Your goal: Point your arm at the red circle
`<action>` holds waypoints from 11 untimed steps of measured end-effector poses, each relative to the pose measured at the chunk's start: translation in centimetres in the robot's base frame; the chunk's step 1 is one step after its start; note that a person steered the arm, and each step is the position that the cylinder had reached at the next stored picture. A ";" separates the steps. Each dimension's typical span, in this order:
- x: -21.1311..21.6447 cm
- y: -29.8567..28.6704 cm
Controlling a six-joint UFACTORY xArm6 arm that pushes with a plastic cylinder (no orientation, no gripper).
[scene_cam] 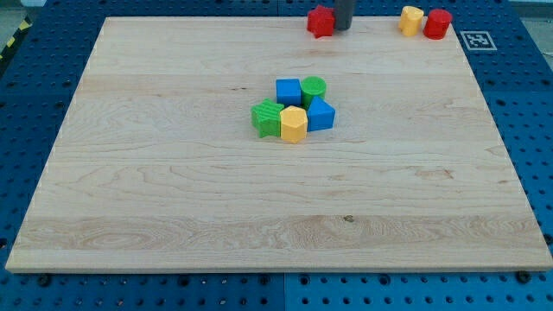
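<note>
Oddly, the tip (342, 28) touches the red star (320, 21), well apart from the red circle (438, 23); no hand exists.

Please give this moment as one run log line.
my tip: top edge, touching red star | red circle: top right, beside yellow block | not reached

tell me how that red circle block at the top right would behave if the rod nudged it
The red circle looks like a short, squat cylinder standing on its flat end, so it would probably slide on the smooth wooden board rather than tip. It touches the yellow block, which would likely move too. It sits near the board's top edge, so it might go off.
</note>
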State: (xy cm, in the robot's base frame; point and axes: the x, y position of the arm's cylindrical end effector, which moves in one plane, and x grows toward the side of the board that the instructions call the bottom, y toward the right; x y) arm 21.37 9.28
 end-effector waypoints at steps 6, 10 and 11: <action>7.7 13.3; -1.3 23.0; -1.5 22.1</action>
